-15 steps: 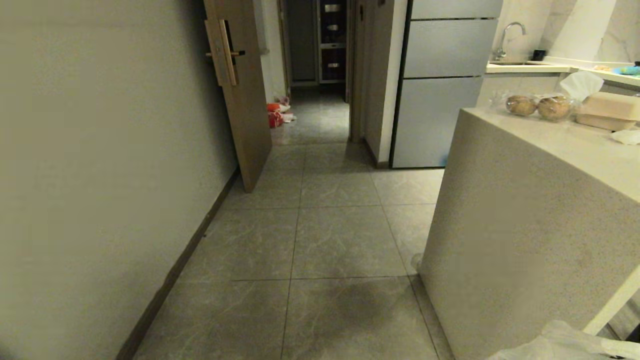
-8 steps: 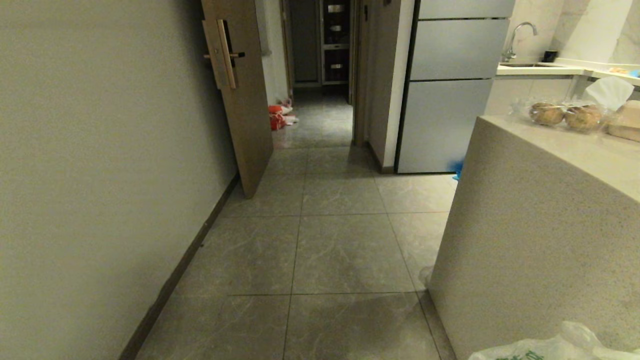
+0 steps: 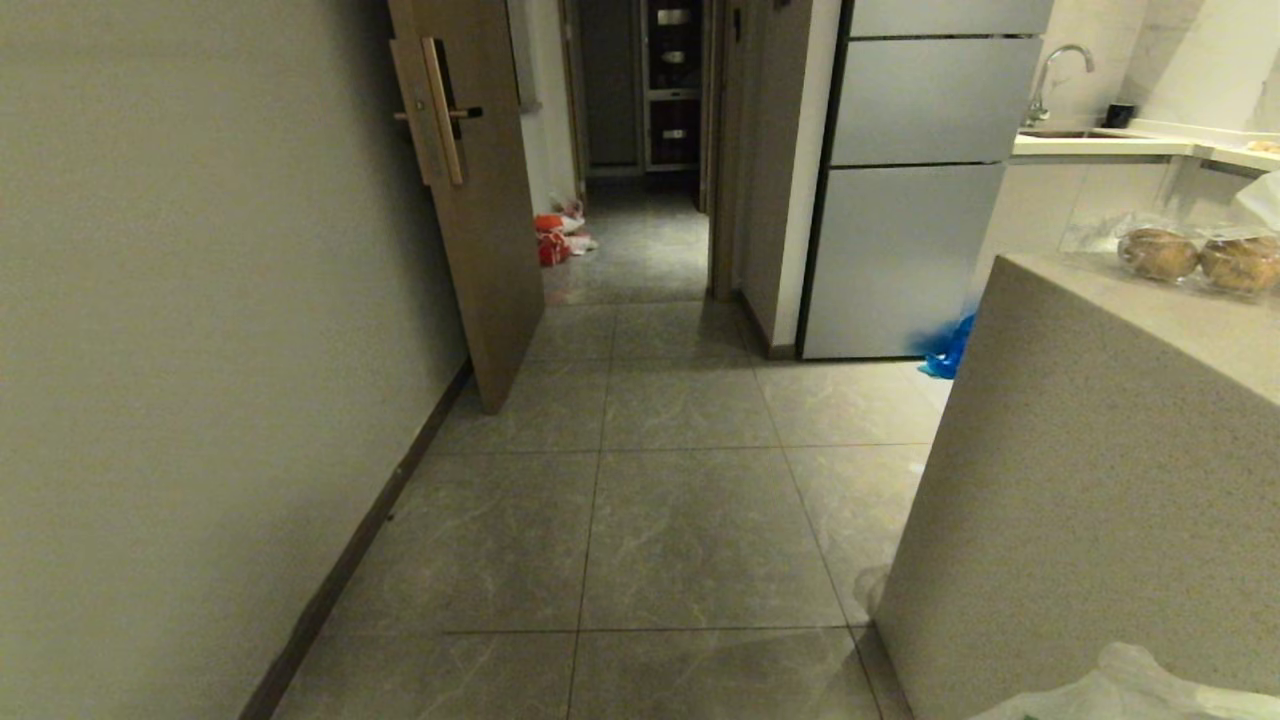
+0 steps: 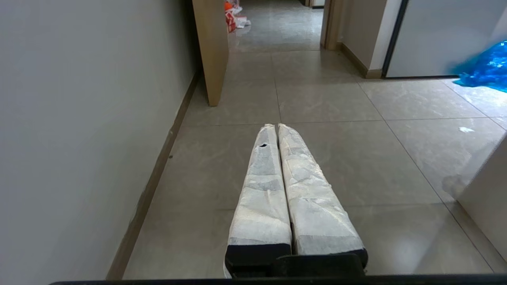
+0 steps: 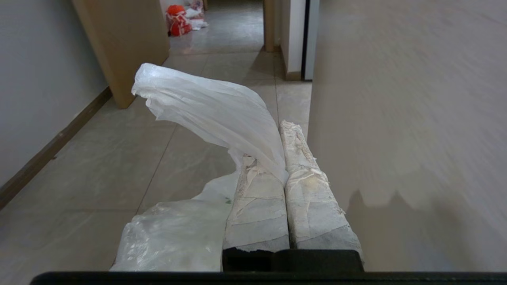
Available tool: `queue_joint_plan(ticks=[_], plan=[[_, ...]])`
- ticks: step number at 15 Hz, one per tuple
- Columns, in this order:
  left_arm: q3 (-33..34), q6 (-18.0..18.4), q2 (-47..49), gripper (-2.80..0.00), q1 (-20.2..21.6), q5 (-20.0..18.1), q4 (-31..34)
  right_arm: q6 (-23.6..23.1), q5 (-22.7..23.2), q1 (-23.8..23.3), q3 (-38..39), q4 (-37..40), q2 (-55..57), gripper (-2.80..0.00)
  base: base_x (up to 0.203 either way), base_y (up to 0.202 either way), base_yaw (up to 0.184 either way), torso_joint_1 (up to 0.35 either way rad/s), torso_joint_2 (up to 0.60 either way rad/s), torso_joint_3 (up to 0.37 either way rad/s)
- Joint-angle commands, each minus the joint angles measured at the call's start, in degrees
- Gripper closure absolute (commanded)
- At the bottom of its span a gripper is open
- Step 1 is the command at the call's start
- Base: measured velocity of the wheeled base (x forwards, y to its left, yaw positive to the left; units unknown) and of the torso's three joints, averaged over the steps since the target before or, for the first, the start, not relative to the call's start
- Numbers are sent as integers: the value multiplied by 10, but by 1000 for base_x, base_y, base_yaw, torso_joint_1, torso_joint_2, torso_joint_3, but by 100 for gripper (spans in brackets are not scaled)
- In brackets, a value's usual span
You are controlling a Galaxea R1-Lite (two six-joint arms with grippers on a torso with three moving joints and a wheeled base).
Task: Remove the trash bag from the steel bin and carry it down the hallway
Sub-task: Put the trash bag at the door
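Note:
The trash bag (image 5: pixel 214 114), thin translucent white plastic, is pinched between the white-wrapped fingers of my right gripper (image 5: pixel 282 126); one flap stands up ahead of the tips and the rest hangs beside them. A bit of the trash bag (image 3: pixel 1130 690) shows at the lower right corner of the head view. My left gripper (image 4: pixel 276 126) is shut with nothing in it, held level above the floor. The hallway (image 3: pixel 650 480) with grey marble-look tiles runs ahead. The steel bin is out of view.
A speckled counter end (image 3: pixel 1080 480) stands close on the right, with bagged buns (image 3: pixel 1195 258) on top. An open wooden door (image 3: pixel 470 190) juts from the left wall (image 3: pixel 200 300). Ahead right is a grey fridge (image 3: pixel 910 190) with a blue bag (image 3: pixel 950 348) beside it. Red-and-white bags (image 3: pixel 555 235) lie far down.
The whole head view has shifted: the counter slid right and the door and fridge came nearer, so the camera moved forward. The bag stays in the right gripper.

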Motion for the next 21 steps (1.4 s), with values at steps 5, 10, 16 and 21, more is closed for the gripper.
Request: queue_joint_plan(ticks=[5,10,16,21], plan=[[0,0,1,0,0,0,0,0,0,0,7,0,1,0,189,0,1,1,1,2],[1,-1,1,0,0,0,0,0,0,0,7,0,1,0,190,0,1,2,2,0],[1,-1,1,0,0,0,0,0,0,0,7,0,1,0,192,0,0,2,2,2],[1,-1,0,0,0,0,0,0,0,0,7,0,1,0,190,0,0,1,3,3]])
